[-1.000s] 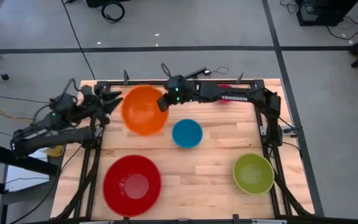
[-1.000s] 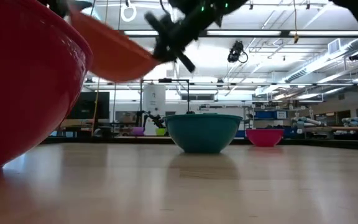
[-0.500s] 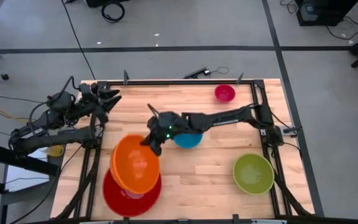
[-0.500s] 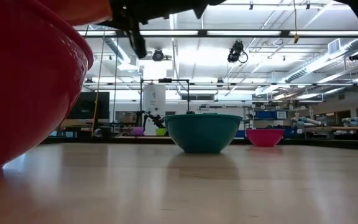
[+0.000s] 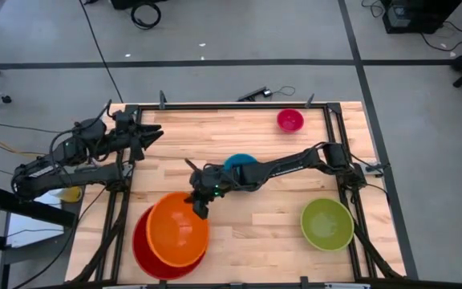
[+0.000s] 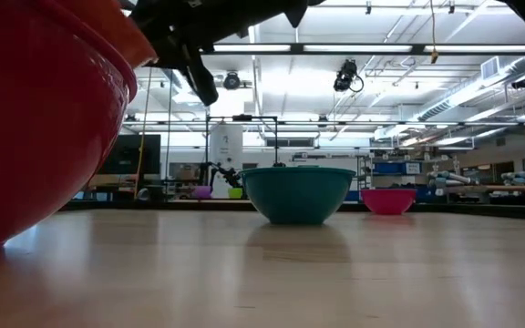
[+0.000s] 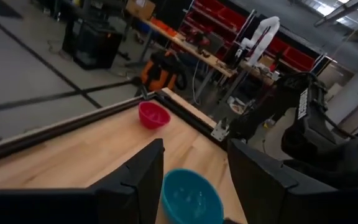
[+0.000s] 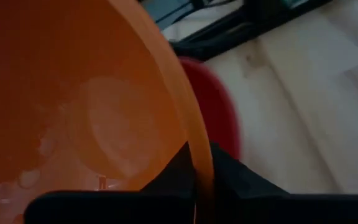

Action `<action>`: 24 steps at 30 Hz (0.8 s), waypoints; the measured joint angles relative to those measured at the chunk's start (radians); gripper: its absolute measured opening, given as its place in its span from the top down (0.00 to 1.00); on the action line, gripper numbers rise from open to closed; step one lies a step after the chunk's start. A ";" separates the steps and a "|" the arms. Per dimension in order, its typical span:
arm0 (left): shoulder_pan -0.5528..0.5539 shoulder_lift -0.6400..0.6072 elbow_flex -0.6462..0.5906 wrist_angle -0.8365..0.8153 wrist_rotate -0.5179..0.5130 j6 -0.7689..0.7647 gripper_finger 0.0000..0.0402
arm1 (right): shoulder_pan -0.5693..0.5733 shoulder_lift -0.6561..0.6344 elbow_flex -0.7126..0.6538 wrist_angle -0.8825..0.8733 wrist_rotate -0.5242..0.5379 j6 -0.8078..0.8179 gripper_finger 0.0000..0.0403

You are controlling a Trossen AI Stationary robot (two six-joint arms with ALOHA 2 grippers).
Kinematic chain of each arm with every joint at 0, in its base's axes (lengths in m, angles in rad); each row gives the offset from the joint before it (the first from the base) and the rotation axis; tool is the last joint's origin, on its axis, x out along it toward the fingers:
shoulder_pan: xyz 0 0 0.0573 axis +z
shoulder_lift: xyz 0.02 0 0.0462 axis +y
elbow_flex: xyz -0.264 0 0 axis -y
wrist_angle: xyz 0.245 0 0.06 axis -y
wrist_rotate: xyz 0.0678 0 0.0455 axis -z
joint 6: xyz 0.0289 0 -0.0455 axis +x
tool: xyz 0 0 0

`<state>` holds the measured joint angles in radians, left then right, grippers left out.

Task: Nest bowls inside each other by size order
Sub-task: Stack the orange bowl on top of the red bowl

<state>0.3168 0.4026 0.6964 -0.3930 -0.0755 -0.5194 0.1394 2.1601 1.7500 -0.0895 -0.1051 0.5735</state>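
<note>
My right gripper (image 5: 200, 207) is shut on the orange bowl (image 5: 178, 230), which sits mouth up over the red bowl (image 5: 149, 250) at the table's near left. Whether the orange bowl rests in the red one I cannot tell. The blue bowl (image 5: 237, 163) stands at mid-table, partly under the right arm. The small pink bowl (image 5: 289, 120) stands at the far right and the lime green bowl (image 5: 327, 223) at the near right. My left gripper (image 5: 149, 135) is open and empty above the table's far left. My right gripper pinches the orange bowl's rim (image 8: 199, 149) on the side toward the table's middle. One finger (image 8: 174, 167) is inside the bowl and one finger (image 8: 232, 173) is outside. The fingers come slanting down from the table's right. The bowl is held mouth up over the red bowl (image 8: 219, 115).
Bare wood lies between the blue bowl (image 6: 297, 193) and the near edge. A black frame rail (image 5: 231, 104) runs round the table's far and side edges. The right arm (image 5: 287, 164) stretches across mid-table.
My right gripper has carried the orange bowl from the table's far left toward the near edge and down, over the red bowl. The bowl was tipped and now lies closer to level. The blue bowl has stayed where it was.
</note>
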 joint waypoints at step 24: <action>0.000 0.044 0.000 -0.073 -0.021 -0.012 0.55 | -0.034 -0.173 0.001 -0.292 0.150 0.075 0.50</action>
<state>0.3168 0.4469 0.6960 -0.4660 -0.0963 -0.5312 0.1057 1.9874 1.7508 -0.3816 0.0450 0.6490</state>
